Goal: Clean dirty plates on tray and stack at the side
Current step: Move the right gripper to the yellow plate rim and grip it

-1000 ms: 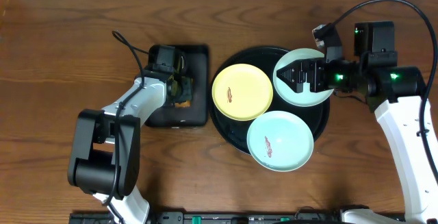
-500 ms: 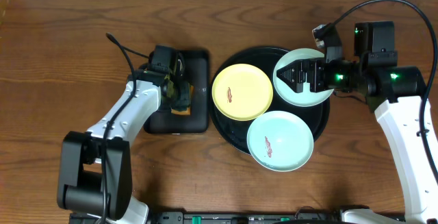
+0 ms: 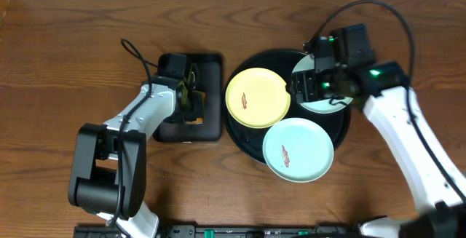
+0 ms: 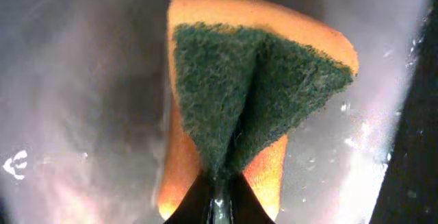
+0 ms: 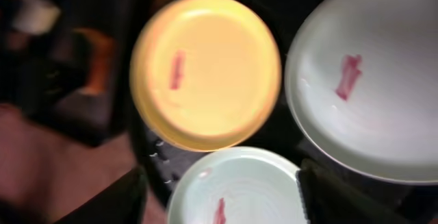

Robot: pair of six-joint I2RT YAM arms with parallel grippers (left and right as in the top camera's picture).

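Observation:
The round black tray (image 3: pixel 246 140) holds a pale yellow plate (image 3: pixel 257 97) at its left, a mint plate (image 3: pixel 297 149) at the front and a second mint plate (image 3: pixel 329 101) at the back right, partly hidden by my right arm. My right gripper (image 3: pixel 309 86) hovers open above that back plate. In the right wrist view its dark fingers (image 5: pixel 116 196) stand wide apart over a mint plate (image 5: pixel 236 190); the yellow plate (image 5: pixel 205 73) and the other mint plate (image 5: pixel 369 80) show red smears. My left gripper (image 3: pixel 191 96) is shut on a folded orange-and-green sponge (image 4: pixel 253 94).
A smaller rectangular black tray (image 3: pixel 210 67) lies left of the round tray, under my left gripper. Brown wood tabletop (image 3: pixel 73 49) surrounds both trays. Cables run from both arms.
My right arm has swung round, its wrist now further left over the back mint plate. My left gripper has shifted slightly over the rectangular tray with the sponge.

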